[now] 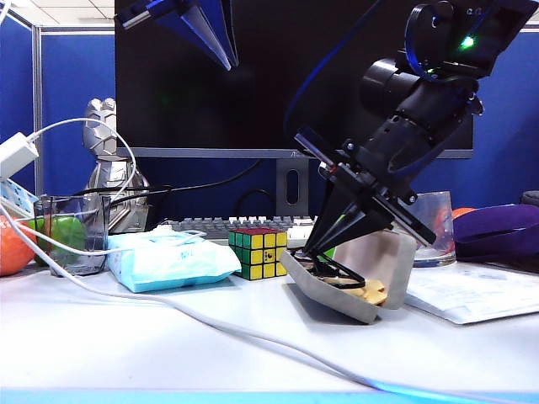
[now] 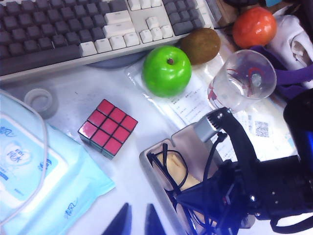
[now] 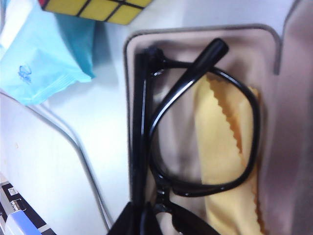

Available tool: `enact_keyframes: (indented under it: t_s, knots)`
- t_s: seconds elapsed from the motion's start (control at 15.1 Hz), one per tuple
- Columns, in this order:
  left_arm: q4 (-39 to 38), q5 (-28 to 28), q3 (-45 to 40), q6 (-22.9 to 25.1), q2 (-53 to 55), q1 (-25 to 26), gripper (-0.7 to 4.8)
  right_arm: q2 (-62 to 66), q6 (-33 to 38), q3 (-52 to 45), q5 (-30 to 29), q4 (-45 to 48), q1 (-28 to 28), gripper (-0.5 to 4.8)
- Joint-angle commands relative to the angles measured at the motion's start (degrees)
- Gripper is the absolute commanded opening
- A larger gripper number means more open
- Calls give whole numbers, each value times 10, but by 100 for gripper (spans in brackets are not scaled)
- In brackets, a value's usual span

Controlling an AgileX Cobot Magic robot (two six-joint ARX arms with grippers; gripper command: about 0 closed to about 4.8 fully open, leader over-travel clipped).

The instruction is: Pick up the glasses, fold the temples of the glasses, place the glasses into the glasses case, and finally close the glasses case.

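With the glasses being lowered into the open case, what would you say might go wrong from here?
1. The right end effector, shut on the glasses, holds them folded over the yellow cloth in the glasses case; bunched cloth might keep them from seating flat.
2. The case looks tipped in the exterior view, so pushing down could shift it.
3. One temple tip lies near the case rim; the lid might catch it.
The left end effector hovers above, near the tissue pack.

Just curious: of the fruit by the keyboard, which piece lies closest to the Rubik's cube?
The green apple. It sits just beyond the Rubik's cube; the brown kiwi and orange fruit lie farther off.
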Motion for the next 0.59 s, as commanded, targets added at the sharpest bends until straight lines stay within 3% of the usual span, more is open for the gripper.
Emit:
enact_keyframes:
  t_s: [0.07,0.2,0.26,0.33,0.59]
  knots:
    - [7,0,1,2,-3,0,52,16,0,-2,-8,5,12,-1]
    - [7,0,1,2,-3,0,52,21,-5,-1,-16,-1,15,13]
    - [7,0,1,2,-3,0,52,20,-5,-1,-16,0,15,110]
    - [7,0,1,2,-3,0,52,20,-7,-1,-16,-1,15,139]
    - [7,0,1,2,-3,0,52,17,-7,-1,-29,-1,15,139]
